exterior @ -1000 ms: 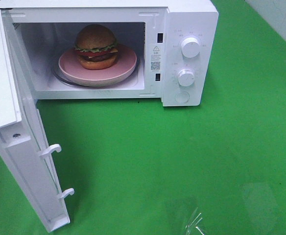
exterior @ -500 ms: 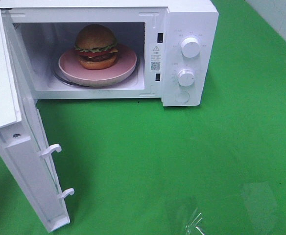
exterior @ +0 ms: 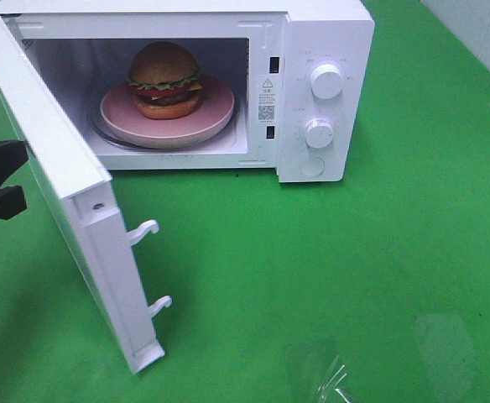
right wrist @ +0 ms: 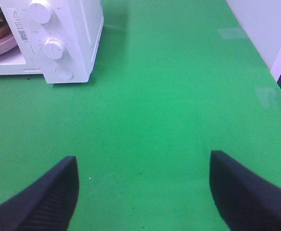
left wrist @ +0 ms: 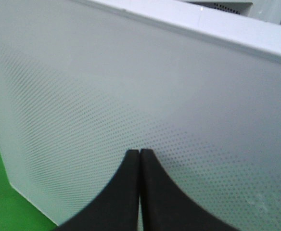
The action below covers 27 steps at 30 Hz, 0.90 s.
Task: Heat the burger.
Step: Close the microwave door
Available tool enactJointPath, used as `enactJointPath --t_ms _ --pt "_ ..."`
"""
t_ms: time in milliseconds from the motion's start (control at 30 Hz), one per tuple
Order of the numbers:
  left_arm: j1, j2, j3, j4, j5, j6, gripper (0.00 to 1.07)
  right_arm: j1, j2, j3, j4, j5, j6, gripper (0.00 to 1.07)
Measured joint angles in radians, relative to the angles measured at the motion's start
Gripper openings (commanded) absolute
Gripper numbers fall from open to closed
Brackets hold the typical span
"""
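Of the left claw [left wrist: 139, 153], fingers pressed flat together, nothing between them, tips close up against the dotted outer face of the microwave door [left wrist: 131, 91]; whether touching or just off it, impossible to tell. In the high view, same claw at the far left edge, behind the door.

Of the right claw [right wrist: 143, 156], fingers spread wide, nothing held, above bare green table [right wrist: 169, 96], well apart from the microwave [right wrist: 78, 38].

Door hinged on the left and swung partway out, neither shut nor fully open. Along its free edge, two white latch hooks [exterior: 144, 228], one above the other.

Inside the open cavity, glass turntable [exterior: 96, 128]; on it a round pink plate [exterior: 216, 113]; on the plate, upright, the burger [exterior: 164, 80], with brown domed bun, green lettuce, red tomato and dark patty, narrower than the plate and set a little left of its middle.

Right of the cavity, a white panel with upper knob [exterior: 326, 81], lower knob [exterior: 319, 133] and round button [exterior: 312, 166] beneath.
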Motion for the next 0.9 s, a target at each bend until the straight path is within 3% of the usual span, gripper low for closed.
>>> enactJointPath --t_ms 900 --pt "-0.023 0.277 -0.295 0.027 -0.022 -0.05 0.0 0.0 0.0 0.0 0.0 0.0 0.0 0.75"
